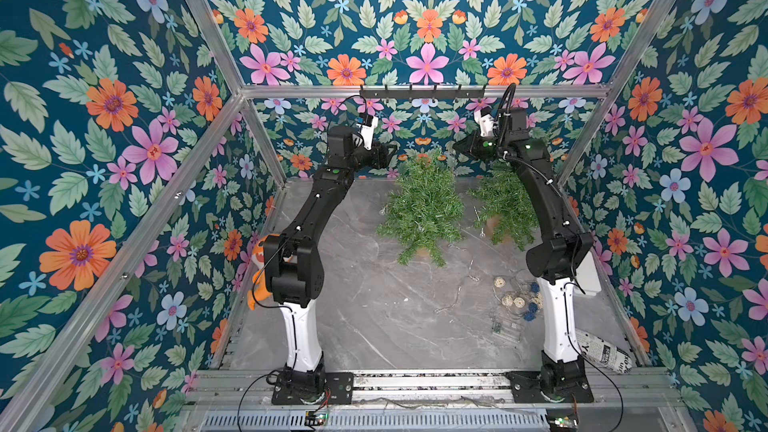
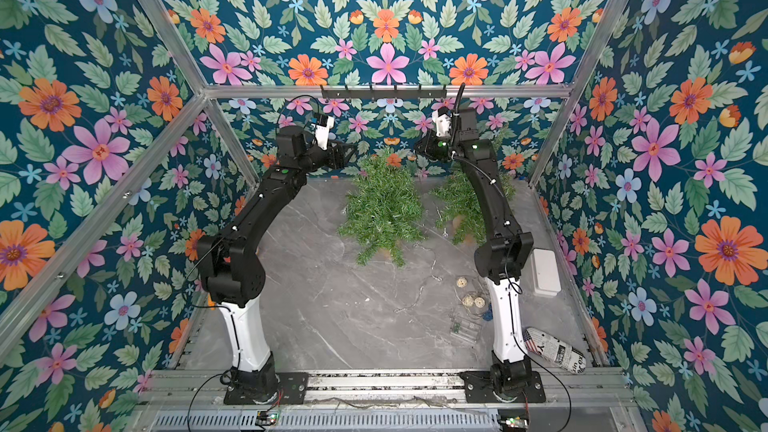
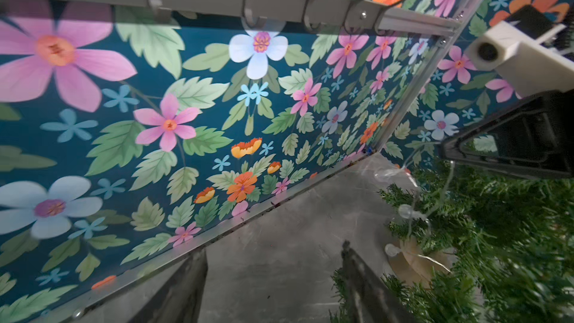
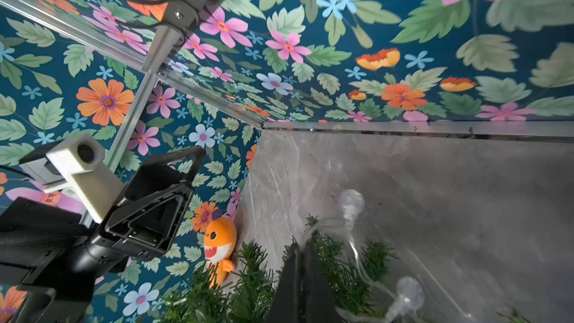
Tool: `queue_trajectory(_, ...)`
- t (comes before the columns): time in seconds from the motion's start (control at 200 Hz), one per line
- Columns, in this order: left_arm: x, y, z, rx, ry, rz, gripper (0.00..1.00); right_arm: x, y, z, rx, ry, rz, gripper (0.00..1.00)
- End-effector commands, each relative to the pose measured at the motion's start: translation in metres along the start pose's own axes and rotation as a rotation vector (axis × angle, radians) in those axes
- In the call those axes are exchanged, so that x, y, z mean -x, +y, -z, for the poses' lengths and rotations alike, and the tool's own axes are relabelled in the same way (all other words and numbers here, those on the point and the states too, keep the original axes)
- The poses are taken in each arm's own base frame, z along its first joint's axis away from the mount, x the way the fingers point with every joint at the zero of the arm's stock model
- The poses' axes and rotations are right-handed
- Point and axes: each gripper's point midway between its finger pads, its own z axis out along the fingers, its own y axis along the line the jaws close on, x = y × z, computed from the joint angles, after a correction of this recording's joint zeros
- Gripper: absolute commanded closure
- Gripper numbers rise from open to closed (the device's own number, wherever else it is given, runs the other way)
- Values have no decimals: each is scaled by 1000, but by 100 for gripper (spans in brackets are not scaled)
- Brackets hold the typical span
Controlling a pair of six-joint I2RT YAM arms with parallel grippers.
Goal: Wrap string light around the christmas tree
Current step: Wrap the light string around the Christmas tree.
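Base rail (image 1: 415, 380) sits closest to the lens in both top views. Both arms are bolted to it, well apart from the christmas tree (image 1: 422, 205).

Christmas tree: green, on the grey marble tabletop (image 1: 365, 326), toward the back wall. A second tree (image 1: 505, 205) stands just beside it on the right-arm side, partly hidden by that arm.

Left gripper (image 1: 392, 151): raised near the tree's top, on its left-arm side. In the left wrist view its fingers (image 3: 183, 290) are spread wide with only bare tabletop between them. Released, grasping nothing.

Right gripper (image 1: 459, 147): raised near the tree's top on the opposite side, over the gap to the second tree. In the right wrist view its fingers (image 4: 292, 274) are pressed together. In the left wrist view the string light (image 3: 407, 212) hangs from the gripper's tip, so it is clenched on that wire.

String light: clear wire with clear bulbs. It drops from the right gripper into green branches; which tree, cannot tell. In both top views thin wire trails over the tabletop on the rail side of the tree, toward a clear battery box (image 1: 507, 328) and wicker balls (image 1: 498, 283).

Orange shark plush (image 1: 259, 251): against the side wall, well apart from the tree, behind the left arm.
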Motion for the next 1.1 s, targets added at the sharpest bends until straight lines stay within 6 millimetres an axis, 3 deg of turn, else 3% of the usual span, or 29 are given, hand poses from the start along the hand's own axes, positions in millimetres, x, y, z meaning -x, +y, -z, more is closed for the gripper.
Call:
queue_trajectory(0.0,3,-17,-9,-117,-18,-62,27,14,40,-6,135,-54,50,100)
queue_trajectory(0.24,-3,-46,-23,-284,-41,-67,17,19,81,-14,290,-91,45,100)
queue_trajectory(0.555,0,-72,-39,-353,-102,-100,11,9,102,-27,395,-61,33,100)
queue_trajectory(0.77,8,-71,-48,-348,-169,-71,13,0,109,-27,437,-14,28,100)
queue_trajectory(0.94,35,-79,-39,-378,-277,-59,27,-7,117,-22,469,23,23,100)
queue_trajectory(1.095,57,-79,-26,-350,-336,-79,58,-3,122,-11,467,12,39,100)
